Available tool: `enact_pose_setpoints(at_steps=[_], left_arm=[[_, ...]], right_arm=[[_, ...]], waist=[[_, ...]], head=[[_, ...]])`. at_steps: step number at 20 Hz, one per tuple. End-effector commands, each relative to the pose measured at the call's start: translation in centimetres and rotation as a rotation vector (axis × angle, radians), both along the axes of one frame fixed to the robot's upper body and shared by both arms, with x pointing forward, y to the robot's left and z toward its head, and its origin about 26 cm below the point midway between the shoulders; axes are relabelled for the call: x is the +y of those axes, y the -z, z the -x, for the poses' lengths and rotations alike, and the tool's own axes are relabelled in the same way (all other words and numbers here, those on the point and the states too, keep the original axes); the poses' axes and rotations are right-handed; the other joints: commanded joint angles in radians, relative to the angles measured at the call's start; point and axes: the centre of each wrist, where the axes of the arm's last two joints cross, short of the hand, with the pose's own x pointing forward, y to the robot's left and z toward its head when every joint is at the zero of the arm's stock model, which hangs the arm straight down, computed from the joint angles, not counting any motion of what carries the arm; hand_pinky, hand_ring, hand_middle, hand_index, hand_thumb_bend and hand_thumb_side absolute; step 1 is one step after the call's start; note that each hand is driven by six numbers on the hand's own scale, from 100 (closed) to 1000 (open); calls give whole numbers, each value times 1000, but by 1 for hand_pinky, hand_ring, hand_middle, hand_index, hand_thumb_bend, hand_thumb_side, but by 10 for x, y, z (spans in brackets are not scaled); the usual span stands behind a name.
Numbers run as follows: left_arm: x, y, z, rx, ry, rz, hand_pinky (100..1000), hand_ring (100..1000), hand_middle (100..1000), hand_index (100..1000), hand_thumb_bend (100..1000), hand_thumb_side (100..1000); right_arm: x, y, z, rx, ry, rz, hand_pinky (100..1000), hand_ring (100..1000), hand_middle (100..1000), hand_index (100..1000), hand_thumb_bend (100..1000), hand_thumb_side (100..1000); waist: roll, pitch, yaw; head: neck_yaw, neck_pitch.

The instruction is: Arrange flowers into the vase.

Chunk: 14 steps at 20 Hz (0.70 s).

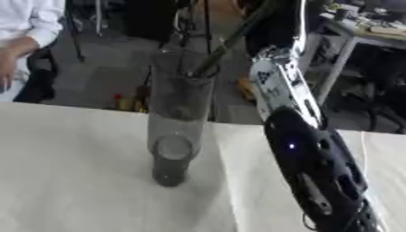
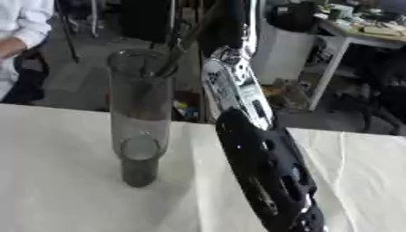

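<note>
Rising from the lower right of the frame, the robot's right arm, a black perforated forearm with a silver upper section (image 1: 317, 167), slants up toward the top centre, where its hand passes out of the picture or merges with the dark background; whether that hand is open or closed on anything cannot be told. The left hand shows in neither view.

Just left of the arm stands the tall, clear glass cylinder vase (image 2: 141, 113), upright on the worktop with a dark base. A long, dark green stem (image 1: 230, 41) leans out of its mouth, running diagonally up toward the top centre, roughly where the right hand should be; its lower end sits inside the rim. No blossom is visible within the frame.

My judgement is that the task is under way: one stem appears to be in or entering the vase, and whether more flowers remain cannot be seen, since none lie on the visible surface.

A pale cream cloth covers the worktop (image 1: 71, 181). Beyond it lies a cluttered workshop floor with metal-legged benches at upper right.
</note>
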Motion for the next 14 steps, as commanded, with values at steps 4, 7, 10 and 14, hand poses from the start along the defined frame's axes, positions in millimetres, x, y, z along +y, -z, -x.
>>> enact_pose_setpoints(at_steps=[4,7,10,14], left_arm=[[2,-7,5,-28,1,-7,803,921,809,896,100,1000],[1,-7,5,-27,4,-6,803,921,809,896,100,1000],[0,-7,5,-26,9,-10,804,921,808,896,100,1000],[0,-6,4,-23,11,-10,804,920,808,896,100,1000]], right_arm=[[-6,-7,-4,41,52,-6,100,100,100,169,100,289],[-5,-6,-6,80,82,-19,100,100,100,169,100,287],[1,-7,-5,94,91,-31,100,100,100,170,100,286],[9,-10,-3,95,62,-40,100,100,100,171,100,285]], waist=[[5,-21,-1],[3,-21,-2],[2,-21,-1],[-1,-23,1]], head=[[2,-8],[4,-5],[4,-7],[2,-6]])
